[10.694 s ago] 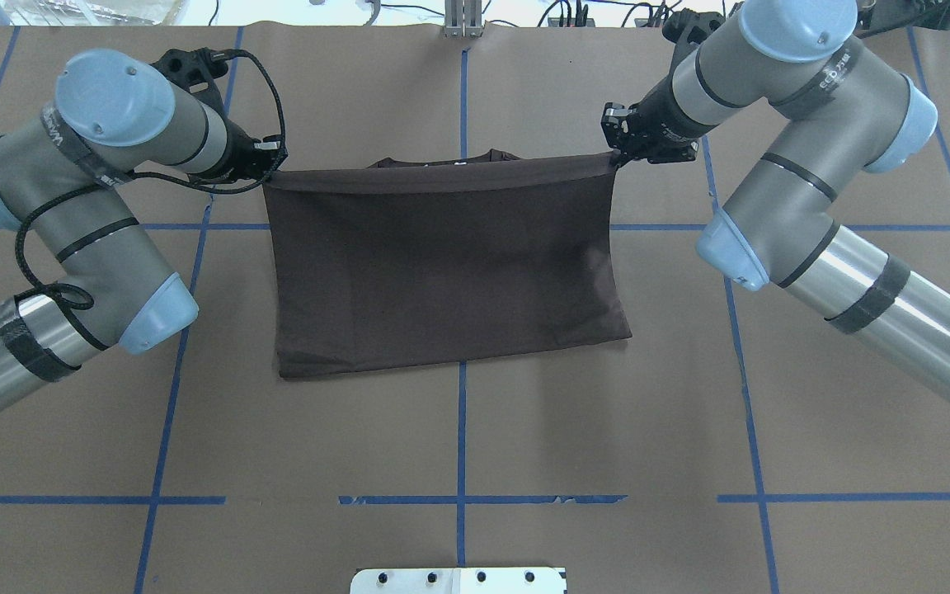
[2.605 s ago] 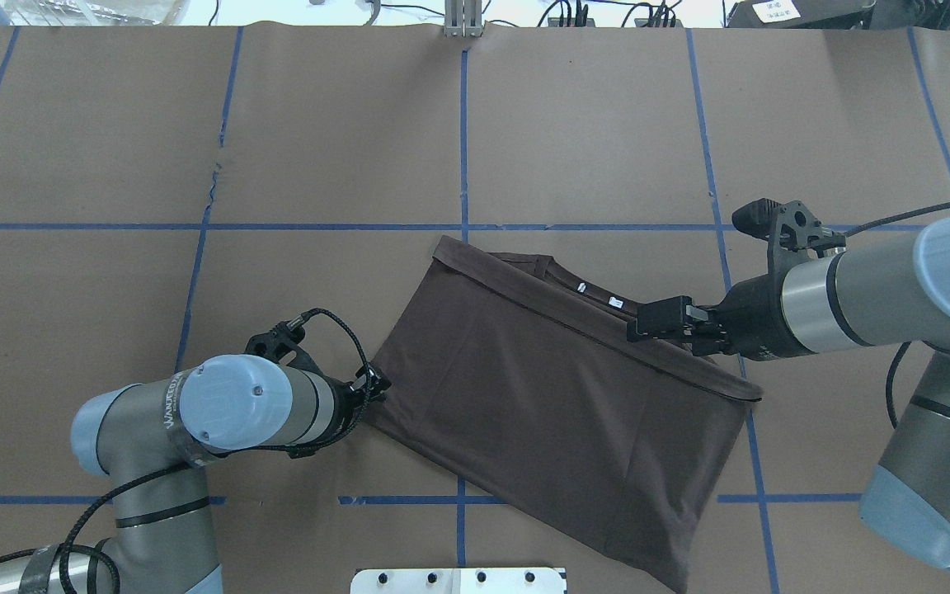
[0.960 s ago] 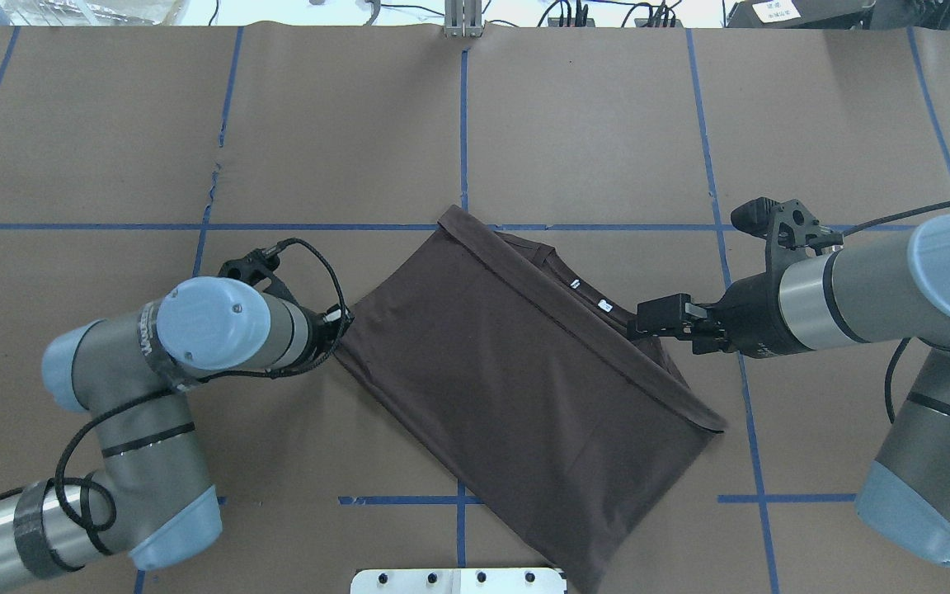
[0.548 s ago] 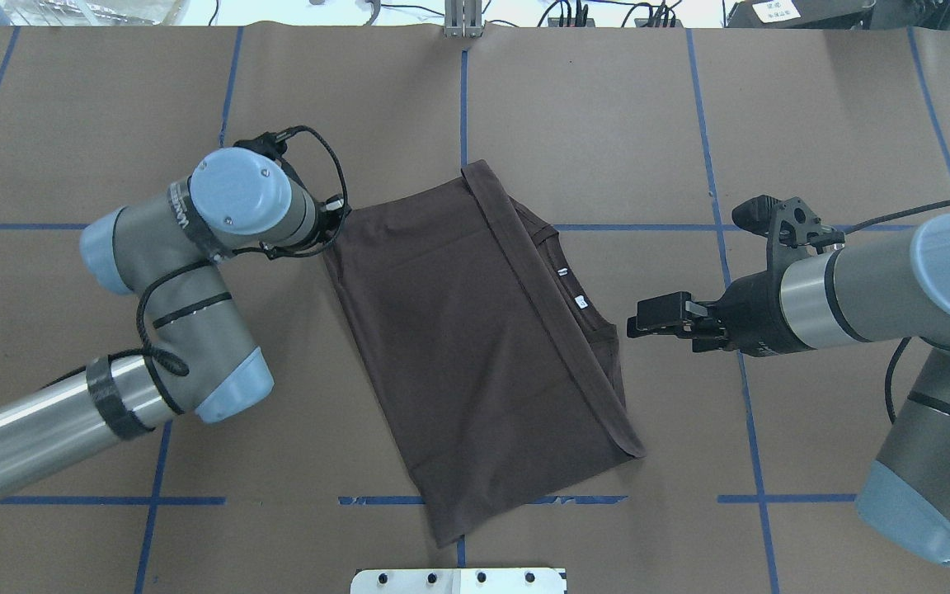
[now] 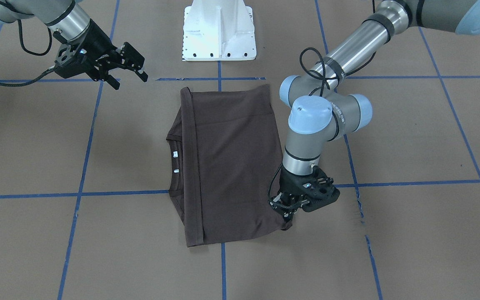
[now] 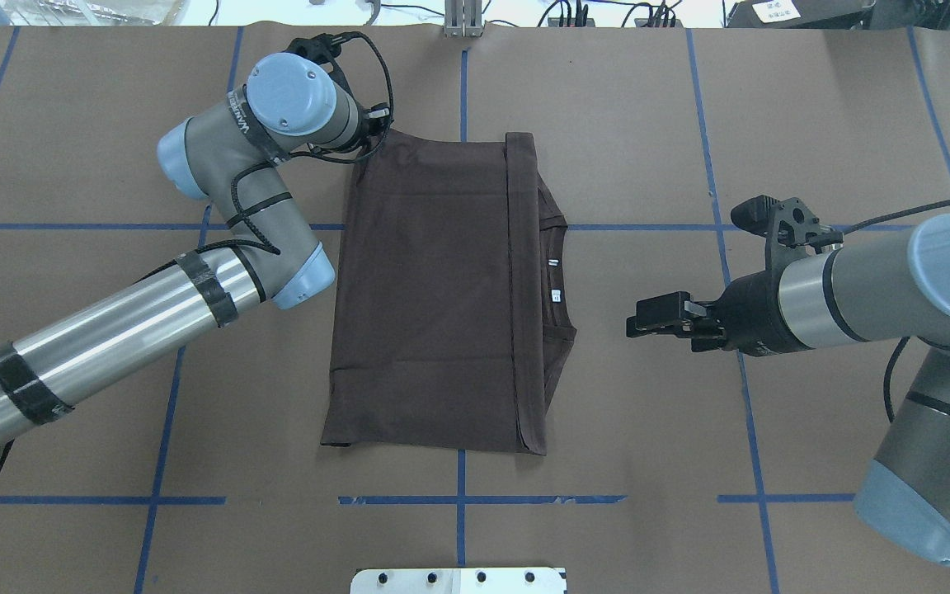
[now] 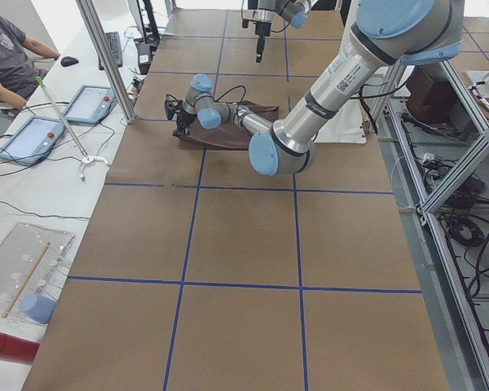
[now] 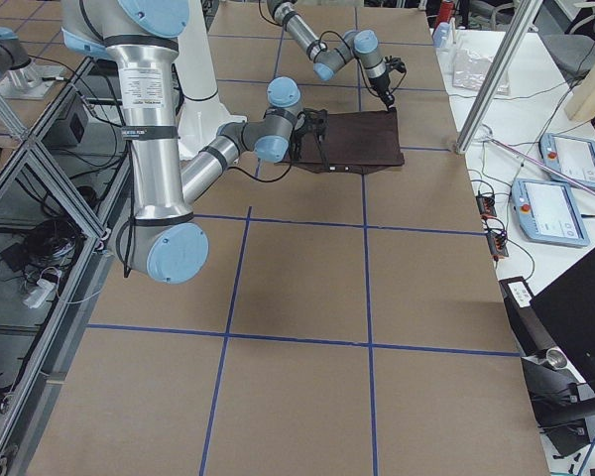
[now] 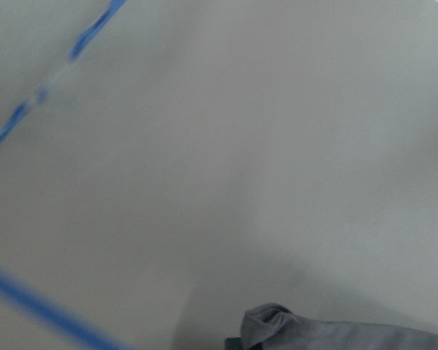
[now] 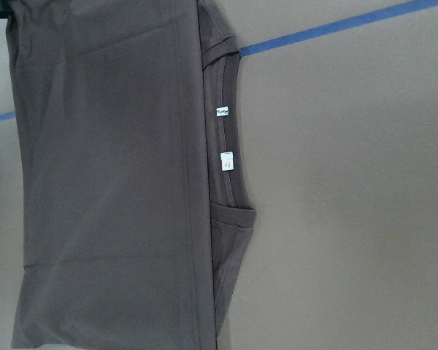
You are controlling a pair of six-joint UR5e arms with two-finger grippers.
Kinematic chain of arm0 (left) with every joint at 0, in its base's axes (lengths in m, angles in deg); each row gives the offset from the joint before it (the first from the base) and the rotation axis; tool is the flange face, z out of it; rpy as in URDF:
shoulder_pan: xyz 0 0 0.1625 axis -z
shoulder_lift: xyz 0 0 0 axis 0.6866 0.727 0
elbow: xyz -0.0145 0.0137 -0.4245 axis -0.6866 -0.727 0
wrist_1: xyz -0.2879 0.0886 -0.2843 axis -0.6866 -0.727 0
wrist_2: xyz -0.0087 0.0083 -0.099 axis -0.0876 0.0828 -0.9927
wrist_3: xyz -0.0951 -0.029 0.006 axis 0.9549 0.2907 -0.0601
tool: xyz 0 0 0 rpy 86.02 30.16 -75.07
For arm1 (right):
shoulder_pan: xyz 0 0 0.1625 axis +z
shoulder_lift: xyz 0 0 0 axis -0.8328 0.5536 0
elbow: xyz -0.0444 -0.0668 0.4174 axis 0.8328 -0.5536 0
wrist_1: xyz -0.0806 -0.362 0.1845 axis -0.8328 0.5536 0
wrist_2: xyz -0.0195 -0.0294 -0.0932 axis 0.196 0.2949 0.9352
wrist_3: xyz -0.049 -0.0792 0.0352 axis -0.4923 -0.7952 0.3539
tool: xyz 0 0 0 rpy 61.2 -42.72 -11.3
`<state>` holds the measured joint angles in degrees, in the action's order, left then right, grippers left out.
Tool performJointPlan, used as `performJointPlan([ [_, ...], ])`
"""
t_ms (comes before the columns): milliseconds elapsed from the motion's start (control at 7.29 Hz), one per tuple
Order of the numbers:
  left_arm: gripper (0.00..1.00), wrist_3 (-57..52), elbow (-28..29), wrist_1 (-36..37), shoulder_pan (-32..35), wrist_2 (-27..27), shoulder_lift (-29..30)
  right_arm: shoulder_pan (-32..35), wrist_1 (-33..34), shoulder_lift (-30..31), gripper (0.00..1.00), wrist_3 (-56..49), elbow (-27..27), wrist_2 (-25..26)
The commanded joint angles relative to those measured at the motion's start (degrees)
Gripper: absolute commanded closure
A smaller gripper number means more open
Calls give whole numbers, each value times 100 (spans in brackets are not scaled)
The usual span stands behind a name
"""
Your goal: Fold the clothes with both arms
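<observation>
My left black gripper (image 5: 285, 211) pinches a corner of the folded dark brown-grey T-shirt (image 6: 434, 289); right black gripper (image 6: 638, 318) gapes idle; I'd release low, gently.

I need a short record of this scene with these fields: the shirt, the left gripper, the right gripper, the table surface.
shirt: dark brown T-shirt, folded flat into a rectangle, with the collar showing along one long edge
left gripper: shut on the T-shirt corner far from the robot, on its left side
right gripper: open, apart from the T-shirt, on the collar side
table: brown paper with blue tape lines
</observation>
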<state>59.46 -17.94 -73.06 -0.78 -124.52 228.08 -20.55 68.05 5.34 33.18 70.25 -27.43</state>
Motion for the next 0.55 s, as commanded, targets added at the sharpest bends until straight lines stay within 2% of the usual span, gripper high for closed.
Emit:
performJointPlan([
  [0, 94, -175, 437, -494, -5, 163, 170, -15, 0, -52, 0, -1, -20, 30],
  [137, 10, -176, 472, -495, 4, 199, 161, -6, 9, -79, 0, -1, -20, 30],
  [274, 1, -193, 481, -495, 22, 322, 135, -6, 9, -70, 0, -1, -29, 30],
  [411, 1, -202, 490, -486, 91, 384, 82, -15, 9, -79, 0, -1, -29, 47],
])
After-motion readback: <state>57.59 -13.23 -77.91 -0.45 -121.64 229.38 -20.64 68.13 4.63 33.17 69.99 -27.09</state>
